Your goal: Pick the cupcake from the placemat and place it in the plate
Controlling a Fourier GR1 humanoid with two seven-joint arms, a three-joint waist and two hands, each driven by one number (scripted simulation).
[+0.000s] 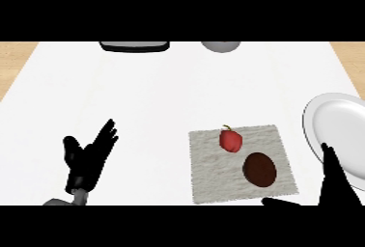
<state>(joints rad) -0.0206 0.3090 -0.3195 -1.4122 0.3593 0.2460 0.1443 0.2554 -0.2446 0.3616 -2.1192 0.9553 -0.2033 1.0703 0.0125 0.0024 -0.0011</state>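
Cupcake (259, 170), the dark brown oval, sat on the near right part of the placemat (214, 179), just left of my right hand (339, 190), which was spread and holding nothing beside the plate (342, 116), far nearer than my open left hand (89, 160) resting well off to the left.

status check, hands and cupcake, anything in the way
Left hand open, resting at left; right hand open, low by plate. Cupcake on placemat, unheld. Red item just beyond it, not between cupcake and plate.

Bright, flat light washes the counter (143, 91) white
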